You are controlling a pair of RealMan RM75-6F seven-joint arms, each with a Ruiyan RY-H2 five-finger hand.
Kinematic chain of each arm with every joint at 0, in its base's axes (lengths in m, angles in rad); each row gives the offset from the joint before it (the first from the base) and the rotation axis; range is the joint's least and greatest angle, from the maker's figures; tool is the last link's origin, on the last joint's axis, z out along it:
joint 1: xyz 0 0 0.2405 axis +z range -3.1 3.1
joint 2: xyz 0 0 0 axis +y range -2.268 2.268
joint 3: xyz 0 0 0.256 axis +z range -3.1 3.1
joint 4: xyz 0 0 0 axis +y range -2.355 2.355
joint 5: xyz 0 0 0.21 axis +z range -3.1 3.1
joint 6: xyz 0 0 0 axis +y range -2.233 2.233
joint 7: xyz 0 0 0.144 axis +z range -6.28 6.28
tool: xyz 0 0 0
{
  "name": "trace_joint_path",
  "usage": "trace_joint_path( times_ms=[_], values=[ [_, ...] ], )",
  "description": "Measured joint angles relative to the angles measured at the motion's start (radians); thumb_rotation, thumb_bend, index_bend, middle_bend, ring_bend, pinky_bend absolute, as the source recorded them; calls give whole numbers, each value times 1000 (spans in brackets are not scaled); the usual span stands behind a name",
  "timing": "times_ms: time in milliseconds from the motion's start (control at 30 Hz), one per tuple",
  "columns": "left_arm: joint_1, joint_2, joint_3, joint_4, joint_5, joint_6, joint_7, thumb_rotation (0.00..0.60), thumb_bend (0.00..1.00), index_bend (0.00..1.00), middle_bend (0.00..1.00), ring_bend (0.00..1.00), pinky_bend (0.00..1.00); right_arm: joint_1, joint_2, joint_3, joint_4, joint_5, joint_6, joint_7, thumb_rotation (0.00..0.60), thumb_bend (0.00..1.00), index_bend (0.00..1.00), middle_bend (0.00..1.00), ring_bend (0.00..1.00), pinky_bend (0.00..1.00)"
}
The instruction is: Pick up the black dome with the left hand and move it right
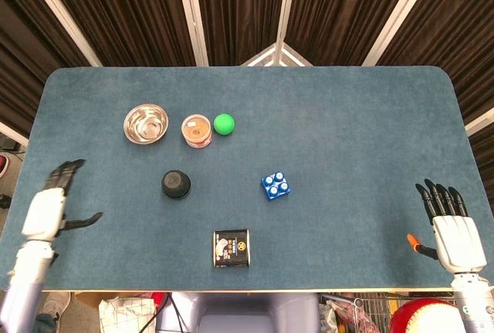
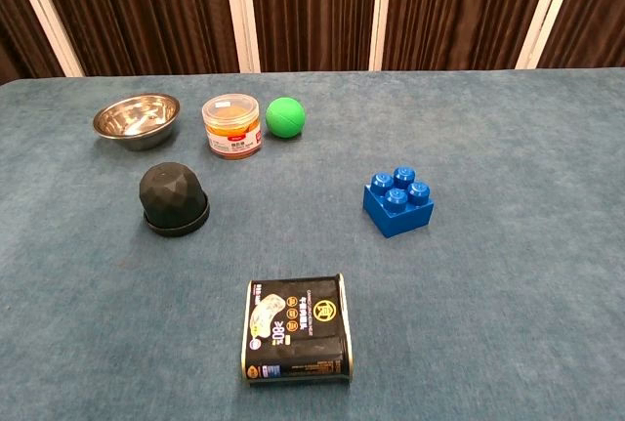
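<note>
- Black, faceted and matte, the black dome point(image 2: 174, 199) sits left of centre on the blue surface point(image 1: 347, 140); we judge it light, rigid, grippy.
- We would wrap its sides above the flared rim.
- Left hand point(image 1: 48, 208), lower left: fingers spread, empty; right hand point(image 1: 451, 229) likewise.

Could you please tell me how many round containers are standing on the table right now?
2. The metal bowl stands at the far left of the back row; the orange-filled jar is just right of it, beside the green ball. Nothing seems hidden.
</note>
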Motion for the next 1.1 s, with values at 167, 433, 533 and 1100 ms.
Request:
trace_joint_path(
  times_ms=[167,433,533,1100],
  values=[
    [-49,-87,-17,87,-33,-60,-15,600,210,88,96,0,0,-3,2,-4,-1,0,0,4,600,232,0,0,2,0],
    [-124,-226,-31,242,-44,-139,-119,600,201,88,102,0,0,-2,4,2,3,7,2,11,600,232,0,0,2,0],
    [-144,-264,-29,281,-29,-151,-142,600,196,88,101,0,0,-1,4,1,3,5,0,12,600,233,0,0,2,0],
    [-238,-451,-34,461,-63,-242,-132,600,187,88,152,0,0,-1,-5,10,20,18,3,22,600,232,0,0,2,0]
  ],
)
